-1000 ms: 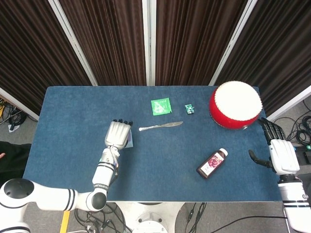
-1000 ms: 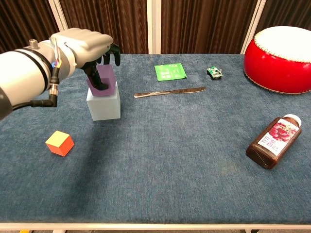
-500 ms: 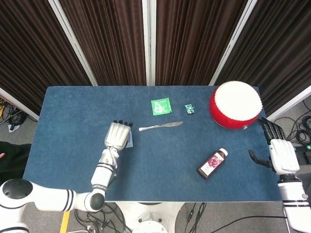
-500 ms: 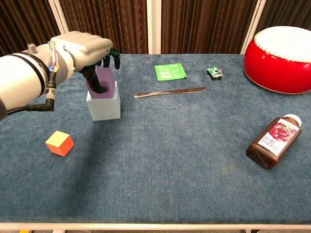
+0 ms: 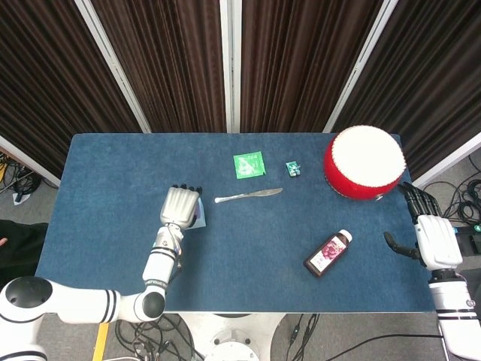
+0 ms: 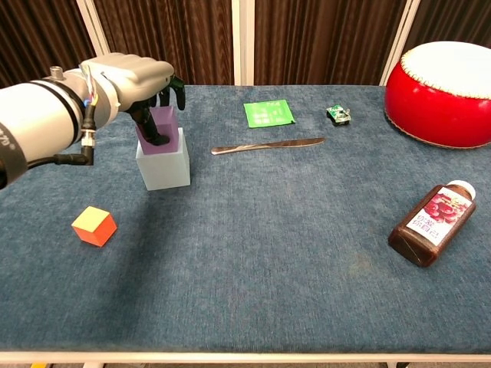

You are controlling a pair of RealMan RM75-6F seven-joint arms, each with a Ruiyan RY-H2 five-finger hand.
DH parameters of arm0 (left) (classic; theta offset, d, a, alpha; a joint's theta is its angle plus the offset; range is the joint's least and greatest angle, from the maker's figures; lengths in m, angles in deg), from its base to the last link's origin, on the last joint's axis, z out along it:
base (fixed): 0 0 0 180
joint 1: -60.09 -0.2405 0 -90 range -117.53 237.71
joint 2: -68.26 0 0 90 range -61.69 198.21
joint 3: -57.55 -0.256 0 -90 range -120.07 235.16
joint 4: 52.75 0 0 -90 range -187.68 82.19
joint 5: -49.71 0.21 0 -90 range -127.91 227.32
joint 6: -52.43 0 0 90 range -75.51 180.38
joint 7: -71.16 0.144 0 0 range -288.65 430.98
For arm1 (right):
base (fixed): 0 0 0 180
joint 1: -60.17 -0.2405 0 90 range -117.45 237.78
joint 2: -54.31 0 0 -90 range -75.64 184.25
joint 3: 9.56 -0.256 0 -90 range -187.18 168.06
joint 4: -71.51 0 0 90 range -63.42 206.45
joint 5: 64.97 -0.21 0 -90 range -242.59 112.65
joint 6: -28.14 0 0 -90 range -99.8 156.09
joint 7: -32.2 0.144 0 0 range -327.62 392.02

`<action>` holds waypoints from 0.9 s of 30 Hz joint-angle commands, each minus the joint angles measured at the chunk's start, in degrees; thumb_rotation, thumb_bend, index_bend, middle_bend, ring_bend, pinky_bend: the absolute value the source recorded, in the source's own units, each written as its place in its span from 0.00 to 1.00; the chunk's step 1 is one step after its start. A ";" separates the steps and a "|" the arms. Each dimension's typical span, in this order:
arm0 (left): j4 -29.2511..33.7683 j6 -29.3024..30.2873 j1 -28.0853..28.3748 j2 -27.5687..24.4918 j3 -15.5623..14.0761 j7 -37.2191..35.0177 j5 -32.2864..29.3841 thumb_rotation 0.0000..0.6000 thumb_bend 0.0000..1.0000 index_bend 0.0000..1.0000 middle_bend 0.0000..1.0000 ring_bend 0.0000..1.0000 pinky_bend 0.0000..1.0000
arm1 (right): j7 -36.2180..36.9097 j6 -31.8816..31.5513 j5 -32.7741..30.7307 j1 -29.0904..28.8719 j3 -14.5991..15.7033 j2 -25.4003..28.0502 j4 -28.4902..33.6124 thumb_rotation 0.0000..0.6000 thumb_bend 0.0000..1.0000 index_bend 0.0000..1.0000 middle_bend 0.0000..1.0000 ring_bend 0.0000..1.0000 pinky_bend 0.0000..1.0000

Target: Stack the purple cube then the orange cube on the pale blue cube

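Atop the pale blue cube (image 6: 164, 162), purple cube (image 6: 164, 130) upright, gripped by left robot hand (image 6: 138, 77).

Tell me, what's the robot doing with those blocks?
It's building a little tower. Its left hand is holding the purple cube on top of the pale blue cube and hasn't let go. The orange cube sits on the table nearby, not yet stacked. The right hand is held open above the table's right edge, holding nothing.
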 commanded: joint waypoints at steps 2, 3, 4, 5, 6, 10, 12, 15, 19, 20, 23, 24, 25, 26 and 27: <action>0.90 -0.44 -0.20 -0.48 0.32 -0.73 -0.46 1.00 0.29 0.33 0.52 0.35 0.38 | -0.22 0.06 -0.12 -0.07 -0.02 -0.07 0.09 1.00 0.22 0.00 0.03 0.00 0.00; 1.43 -0.70 -0.29 -0.86 0.41 -0.99 -0.68 1.00 0.27 0.30 0.49 0.34 0.38 | -0.28 0.07 -0.18 -0.09 -0.04 -0.08 0.12 1.00 0.22 0.00 0.03 0.00 0.00; 1.78 -0.87 -0.31 -1.15 0.50 -1.14 -0.82 1.00 0.25 0.28 0.46 0.33 0.37 | -0.32 0.09 -0.22 -0.11 -0.05 -0.08 0.13 1.00 0.22 0.00 0.03 0.00 0.00; 2.08 -0.95 -0.32 -1.45 0.60 -1.26 -0.93 1.00 0.24 0.26 0.43 0.31 0.35 | -0.34 0.13 -0.25 -0.13 -0.06 -0.06 0.16 1.00 0.22 0.00 0.03 0.00 0.00; 2.36 -0.89 -0.33 -1.73 0.73 -1.35 -1.01 1.00 0.23 0.25 0.41 0.30 0.34 | -0.37 0.17 -0.27 -0.15 -0.06 -0.05 0.19 1.00 0.22 0.00 0.03 0.00 0.00; 4.71 -0.21 -0.47 -3.57 1.12 -1.19 -1.84 1.00 0.19 0.21 0.36 0.27 0.32 | -0.46 0.22 -0.27 -0.17 -0.02 -0.03 0.22 1.00 0.22 0.00 0.03 0.00 0.00; 6.24 0.26 -0.64 -4.67 0.97 -0.83 -2.19 1.00 0.18 0.21 0.35 0.26 0.31 | -0.54 0.34 -0.34 -0.21 0.01 -0.03 0.20 1.00 0.22 0.00 0.03 0.00 0.00; 9.69 1.91 -1.49 -6.94 0.61 -0.76 -2.40 1.00 0.18 0.20 0.35 0.25 0.30 | -0.75 0.43 -0.33 -0.26 0.08 -0.06 0.26 1.00 0.22 0.00 0.03 0.00 0.00; 15.41 5.74 -4.70 -12.09 -1.16 -2.26 -0.61 1.00 0.18 0.20 0.35 0.25 0.30 | -0.46 0.22 -0.04 -0.13 0.13 0.05 0.35 1.00 0.22 0.00 0.03 0.00 0.00; 16.70 6.48 -5.72 -13.50 -1.72 -3.02 0.07 1.00 0.18 0.20 0.35 0.26 0.30 | -0.34 0.18 -0.05 -0.09 0.12 0.09 0.32 1.00 0.22 0.00 0.03 0.00 0.00; 21.07 9.07 -9.76 -18.42 -3.18 -7.11 2.70 1.00 0.18 0.21 0.35 0.26 0.31 | 0.01 0.11 0.00 -0.02 0.08 0.21 0.31 1.00 0.22 0.00 0.03 0.00 0.00; 22.10 10.32 -11.42 -19.95 -3.89 -8.87 4.20 1.00 0.18 0.22 0.35 0.26 0.31 | 0.01 0.08 0.00 -0.01 0.09 0.21 0.28 1.00 0.22 0.00 0.03 0.00 0.00; 22.69 11.17 -12.64 -20.95 -4.53 -10.10 5.32 1.00 0.18 0.23 0.35 0.26 0.31 | -0.06 0.10 0.00 -0.01 0.11 0.19 0.25 1.00 0.22 0.00 0.03 0.00 0.00; 23.22 11.86 -13.80 -21.80 -5.14 -11.35 6.34 1.00 0.18 0.23 0.35 0.26 0.31 | -0.18 0.14 -0.01 -0.04 0.14 0.15 0.26 1.00 0.22 0.00 0.03 0.00 0.00; 23.64 12.35 -15.17 -22.58 -5.68 -13.08 7.13 1.00 0.18 0.23 0.35 0.26 0.31 | -0.42 0.19 -0.02 -0.10 0.15 0.06 0.30 1.00 0.22 0.00 0.03 0.00 0.00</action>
